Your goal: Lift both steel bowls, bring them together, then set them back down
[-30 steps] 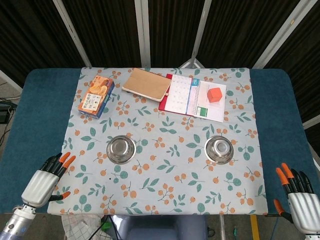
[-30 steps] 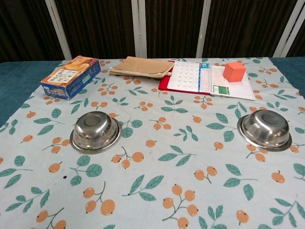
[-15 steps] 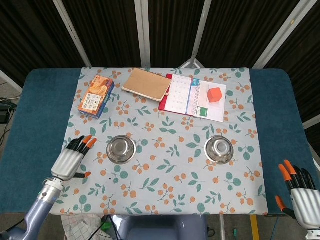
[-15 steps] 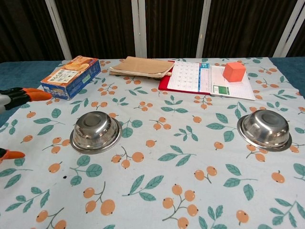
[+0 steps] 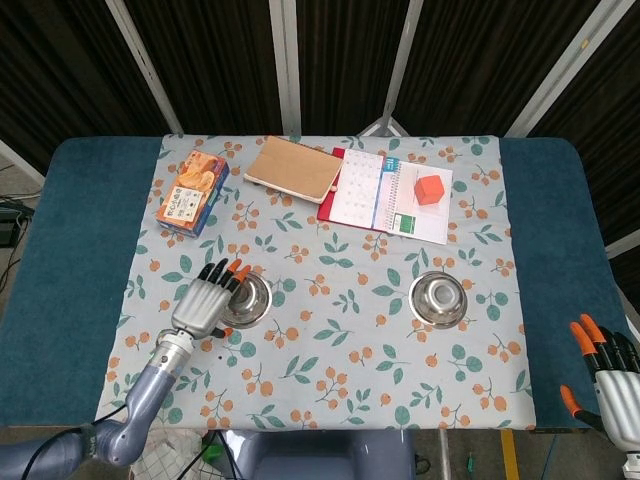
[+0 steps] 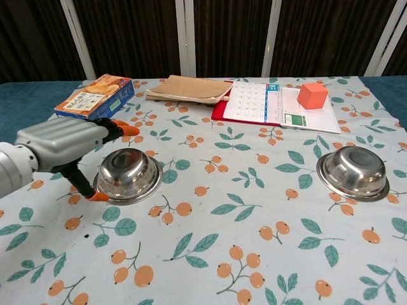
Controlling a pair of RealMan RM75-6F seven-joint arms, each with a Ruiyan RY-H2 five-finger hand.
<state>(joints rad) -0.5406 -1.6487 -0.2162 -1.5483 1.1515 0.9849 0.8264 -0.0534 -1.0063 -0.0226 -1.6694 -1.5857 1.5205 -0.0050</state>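
Steel bowl on the left is flanked by the left hand, fingers spread, nothing gripped; right hand is held open at the near right table edge.

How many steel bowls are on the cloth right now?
2. The left bowl sits by the left hand; the right bowl stands alone near the cloth's right edge. None seems hidden.

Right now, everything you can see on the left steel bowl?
The left steel bowl is small, round, shiny metal with a flat base and thin flared rim. It sits upside down on the floral cloth, near the left side and below the snack box. The left robot hand is at its left rim, fingers spread around the edge; actual contact is unclear. It isn't lifted.
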